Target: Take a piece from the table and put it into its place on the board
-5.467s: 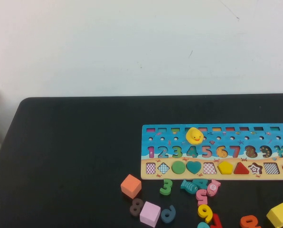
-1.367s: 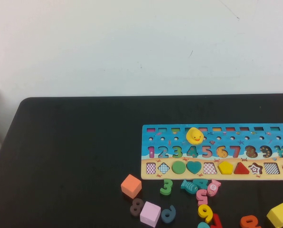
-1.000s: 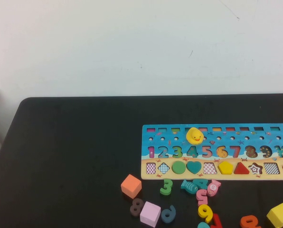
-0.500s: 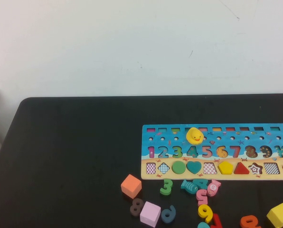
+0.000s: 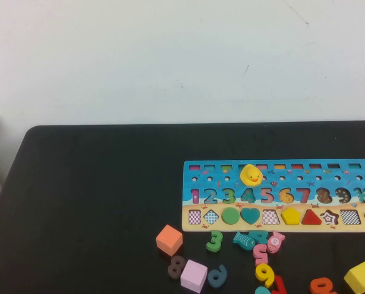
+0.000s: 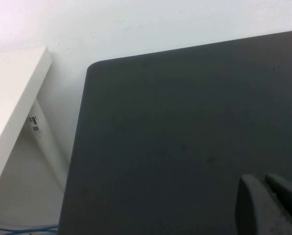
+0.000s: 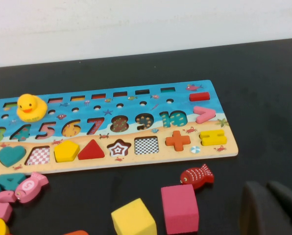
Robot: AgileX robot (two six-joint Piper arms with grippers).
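The yellow pentagon piece (image 5: 290,215) lies flat in its slot in the beige bottom row of the board (image 5: 188,184), between a checkered slot and the red triangle. It also shows in the right wrist view (image 7: 66,151). The board (image 7: 219,147) lies on the black table (image 5: 97,202), with the yellow duck (image 5: 251,175) on it. Neither gripper shows in the high view. My left gripper (image 6: 263,178) is shut and empty over bare table (image 6: 185,122), far left of the board. My right gripper (image 7: 266,186) is shut and empty, near the board's right end.
Loose pieces lie in front of the board: an orange cube (image 5: 169,239), a lilac cube (image 5: 193,275), a yellow cube (image 5: 361,277), a green 3 (image 5: 214,240), a yellow 9 (image 5: 264,274), a magenta cube (image 7: 180,208) and a red fish (image 7: 196,176). A white shelf (image 6: 13,98) stands past the table's left edge.
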